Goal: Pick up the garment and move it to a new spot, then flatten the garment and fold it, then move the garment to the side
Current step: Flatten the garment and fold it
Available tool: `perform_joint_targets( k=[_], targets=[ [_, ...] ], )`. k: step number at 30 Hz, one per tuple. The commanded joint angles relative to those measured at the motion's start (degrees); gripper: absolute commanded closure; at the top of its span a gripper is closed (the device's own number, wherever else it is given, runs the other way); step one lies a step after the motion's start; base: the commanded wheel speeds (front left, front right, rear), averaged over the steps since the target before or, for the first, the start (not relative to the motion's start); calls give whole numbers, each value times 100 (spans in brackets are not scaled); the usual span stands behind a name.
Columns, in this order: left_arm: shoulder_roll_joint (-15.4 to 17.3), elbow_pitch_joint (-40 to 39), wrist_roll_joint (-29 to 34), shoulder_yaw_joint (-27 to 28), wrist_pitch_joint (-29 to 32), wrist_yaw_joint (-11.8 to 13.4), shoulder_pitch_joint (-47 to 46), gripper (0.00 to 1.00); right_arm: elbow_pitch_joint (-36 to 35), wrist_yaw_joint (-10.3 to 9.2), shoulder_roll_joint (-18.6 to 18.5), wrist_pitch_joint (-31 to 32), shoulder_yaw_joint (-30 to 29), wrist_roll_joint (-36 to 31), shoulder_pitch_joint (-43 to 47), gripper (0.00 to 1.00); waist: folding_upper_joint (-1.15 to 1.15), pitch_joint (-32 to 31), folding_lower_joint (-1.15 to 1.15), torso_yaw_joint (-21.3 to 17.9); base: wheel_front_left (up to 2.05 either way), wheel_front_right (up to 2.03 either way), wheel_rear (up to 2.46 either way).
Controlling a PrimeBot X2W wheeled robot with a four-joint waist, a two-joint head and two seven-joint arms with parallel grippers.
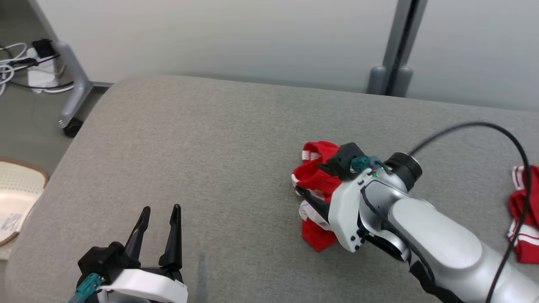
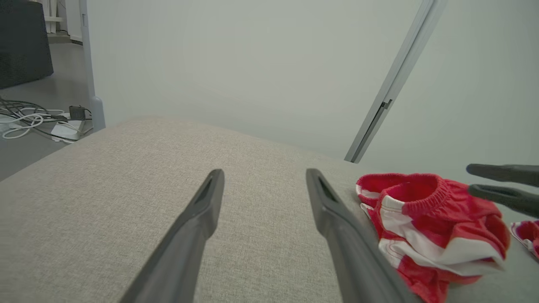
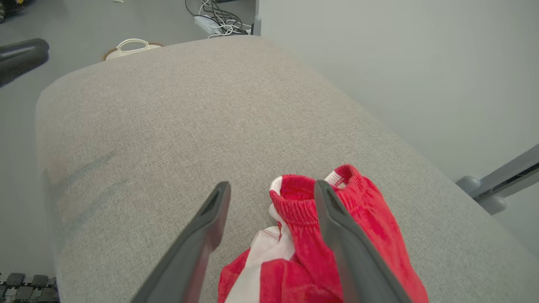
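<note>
Grey fabric surface (image 1: 210, 139), pale wall (image 1: 231, 38) behind, bears garment (image 1: 313, 174).

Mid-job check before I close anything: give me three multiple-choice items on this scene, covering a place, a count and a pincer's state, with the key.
1. Where is the right pincer? A. over the crumpled garment B. over a basket C. off the grey cushion
2. How many red-and-white pieces lie on the cushion? A. one B. two C. four
3. The left pincer is: A. shut on cloth B. open and empty C. shut on a cable

Key: 1 A, it straddles the garment's waistband. 2 B, a second garment lies further right. 3 B, it gapes over bare cushion.
</note>
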Motion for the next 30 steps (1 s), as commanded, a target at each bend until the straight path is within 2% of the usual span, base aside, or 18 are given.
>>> perform_joint_targets(
  k=[1,4,10,17,18,19,20,25,30],
  targets=[
    [-11,29,59,42,-6,-51,-111,0,170,-1,-33,236,247,234,-283,0,0,33,0,226,0,0,0],
    [-58,84,81,77,-6,-103,-166,0,500,-1,-6,592,616,530,-633,0,0,60,0,395,0,0,0],
    [-117,155,140,105,-6,-191,-217,0,1304,-1,100,1350,988,979,-1077,0,0,149,0,641,0,0,0],
    [-157,233,166,186,-6,-276,-293,0,1887,-1,176,1561,1297,1215,-1295,0,0,267,0,766,0,0,0],
    [-159,243,166,200,-6,-288,-305,0,1961,-1,161,1587,1355,1230,-1313,55,0,280,0,770,0,0,0],
    [-161,253,176,211,-6,-302,-312,0,2026,-1,146,1614,1404,1257,-1324,89,0,289,0,772,0,0,0],
    [-165,259,188,222,-6,-297,-316,0,2086,0,145,1591,1431,1263,-1358,100,0,295,0,769,0,0,0],
    [-172,281,254,296,-6,-328,-297,0,2182,-1,167,1126,1464,1360,-1453,100,0,272,0,681,0,0,0],
    [-174,287,329,359,-6,-345,-254,0,2131,0,131,467,1254,1576,-1477,100,0,152,0,481,0,0,0]
  ],
)
